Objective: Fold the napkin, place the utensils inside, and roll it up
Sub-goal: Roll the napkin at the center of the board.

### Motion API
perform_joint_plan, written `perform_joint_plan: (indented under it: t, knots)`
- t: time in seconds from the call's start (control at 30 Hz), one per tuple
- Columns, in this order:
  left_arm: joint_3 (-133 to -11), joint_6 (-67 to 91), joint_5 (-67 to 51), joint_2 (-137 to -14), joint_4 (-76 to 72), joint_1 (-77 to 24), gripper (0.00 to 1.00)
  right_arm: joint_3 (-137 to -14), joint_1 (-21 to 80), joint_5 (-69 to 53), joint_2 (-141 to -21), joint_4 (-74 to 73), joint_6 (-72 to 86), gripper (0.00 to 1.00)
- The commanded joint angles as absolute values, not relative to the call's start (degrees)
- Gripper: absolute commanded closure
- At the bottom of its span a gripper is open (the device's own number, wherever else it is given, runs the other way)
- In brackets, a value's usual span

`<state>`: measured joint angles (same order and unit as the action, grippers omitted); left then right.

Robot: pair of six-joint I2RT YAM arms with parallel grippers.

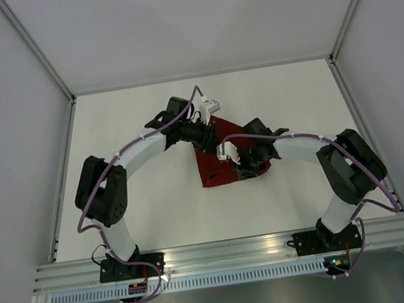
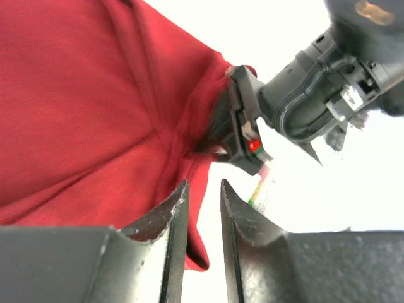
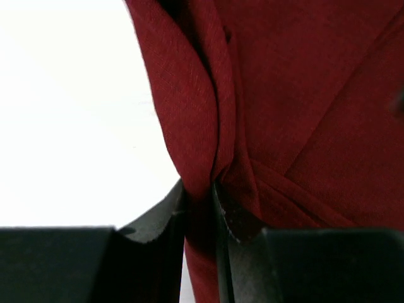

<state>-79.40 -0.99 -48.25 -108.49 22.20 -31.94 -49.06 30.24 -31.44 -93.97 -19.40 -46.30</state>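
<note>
Starting at the near edge of the table [image 1: 159, 218], the two arms curved inward from their bases and met over the napkin [image 1: 215, 166]. It lay about midway across, a little right of centre. The maroon cloth was not flat. It was bunched and partly doubled over, with creases running toward one gathered spot.

The right pincer [image 3: 199, 192] sat nearer and was clamped on a pinched-up fold, the fabric drawn tight between its fingers and twisting away above them. Farther off, at the napkin's far-left side, the left pincer [image 2: 202, 189] had its jaws a little apart with nothing between them. The cloth edge lay beside and below it but was not gripped. Beyond that was only bare table up to the far wall. The fork did not show in any view, and I could not tell whether the cloth or the arms hid it.

The step in hand looked like the fold itself, judged well short of done. To do it well, the left pincer would want a hold on an edge or corner well apart from the right one's bite, so the cloth hangs taut between two points rather than from one twisted bunch. Thin fabric like this would likely sag and drag, so it should travel low and be laid edge onto edge. Neither side should let go until it lies flat.
</note>
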Motion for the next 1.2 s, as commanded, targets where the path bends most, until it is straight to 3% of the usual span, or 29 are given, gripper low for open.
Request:
perform_joint_plan:
  t: [0.0,0.2,0.43,0.67,0.93,1.17]
  knots:
    - [-72.09,6.93,-34.39,-98.99,7.59,-31.82,0.68,-54.92,27.25,-39.36,-100.8,-28.72,-48.07,0.73]
    - [-54.86,11.87,-19.01,-84.13,-10.44,-32.51,0.66,-64.94,25.05,-43.59,-111.17,-40.16,-51.76,0.74]
    - [-44.31,-3.74,1.21,-76.64,-16.78,-43.66,0.62,-75.66,22.59,-47.2,-120.14,-52.46,-54.67,0.74]
    - [-41.31,-17.65,11.85,-81.03,-20.64,-54.83,0.68,-79.8,21.01,-46.85,-125.06,-55.89,-53.53,0.74]
    - [-41.92,-31.1,18.37,-92.71,-26.8,-64.94,0.59,-81.91,20.66,-46.23,-127.7,-58.45,-53.0,0.75]
    - [-43.15,-35.07,19.51,-98.87,-28.92,-66.71,0.55,-82.62,19.69,-46.06,-129.2,-60.29,-53.35,0.75]
